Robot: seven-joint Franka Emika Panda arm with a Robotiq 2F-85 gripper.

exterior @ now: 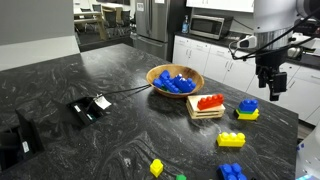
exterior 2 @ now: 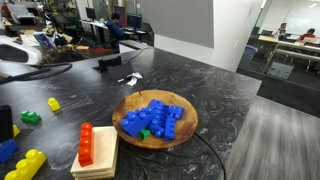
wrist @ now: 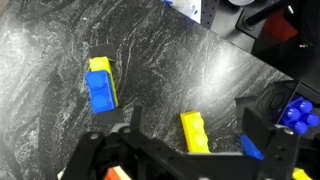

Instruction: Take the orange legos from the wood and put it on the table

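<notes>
Orange legos [exterior 2: 86, 143] up front, lying along the wood [exterior 2: 104, 162], clear for a top grab; claw [exterior: 268, 90] hangs high over the tabletop [exterior: 120, 100], spread wide, empty, well apart from them.

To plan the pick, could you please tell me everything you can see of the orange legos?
The orange legos are a long red-orange bar of joined studded bricks, glossy plastic by the look, and the studs seem to face up. The bar lies flat on the wood along one edge, about as long as the board. Only the wood touches it. The bowl stands close beside it but apart. In an exterior view the gripper hangs off to the side above the table, clear of it.
</notes>
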